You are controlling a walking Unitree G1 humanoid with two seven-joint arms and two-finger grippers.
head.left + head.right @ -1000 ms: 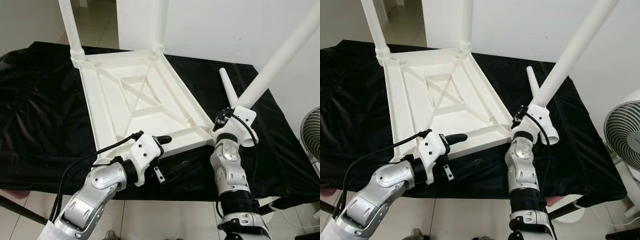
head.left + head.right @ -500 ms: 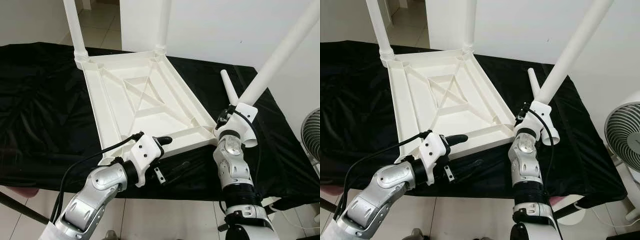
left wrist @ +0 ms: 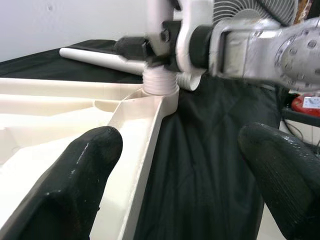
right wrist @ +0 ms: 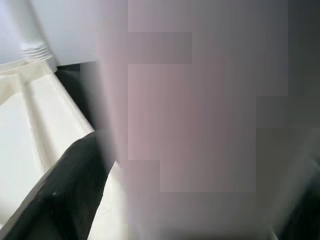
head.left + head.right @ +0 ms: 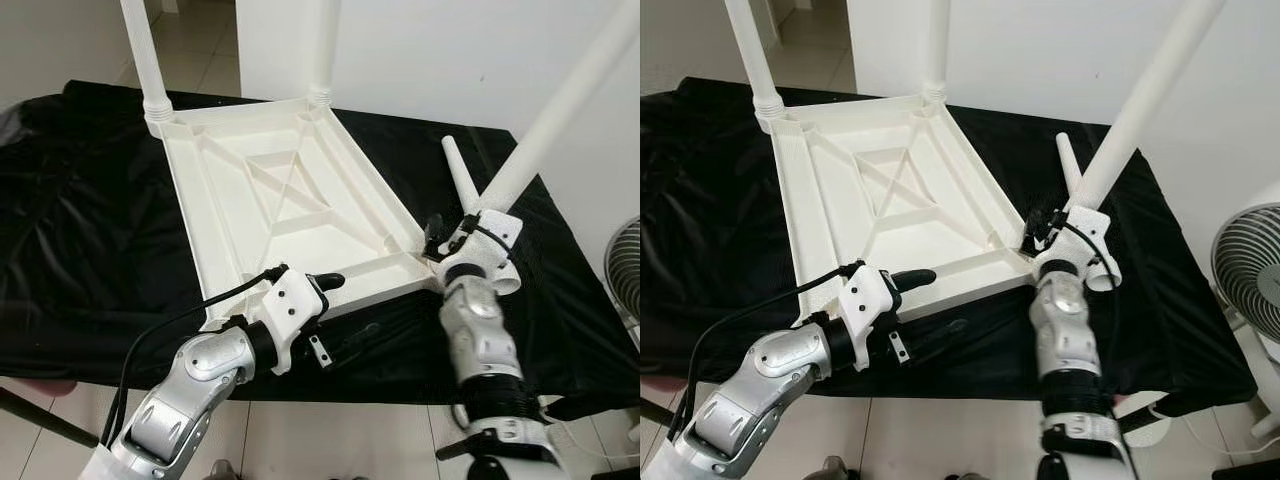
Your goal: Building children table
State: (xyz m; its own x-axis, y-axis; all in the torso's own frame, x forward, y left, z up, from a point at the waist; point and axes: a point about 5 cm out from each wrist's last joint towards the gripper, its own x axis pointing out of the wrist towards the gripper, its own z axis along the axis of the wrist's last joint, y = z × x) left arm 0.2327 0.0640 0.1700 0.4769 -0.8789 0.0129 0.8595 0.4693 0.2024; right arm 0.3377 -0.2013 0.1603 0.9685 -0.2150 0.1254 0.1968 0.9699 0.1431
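A white plastic tabletop (image 5: 250,200) lies upside down on a table covered in black cloth. Two white legs (image 5: 140,50) (image 5: 325,45) stand in its far corners. My right gripper (image 5: 452,237) is open around a third leg (image 5: 560,110), which leans to the right with its threaded end at the near right corner socket (image 3: 160,90). A fourth leg (image 5: 457,175) lies loose on the cloth just behind. My left gripper (image 5: 336,308) is open at the tabletop's near edge, one finger (image 3: 75,180) over the rim, the other (image 3: 285,175) over the cloth.
The black cloth (image 5: 90,220) covers the work table to its front edge (image 5: 380,372). A white fan (image 5: 1252,270) stands on the floor at the right, and white walls close off the back. A red object (image 3: 310,102) sits beyond the table.
My right forearm has swung a little to the right beneath the leg, whose base stays at the near right corner. The left arm is unmoved; the camera shifted slightly.
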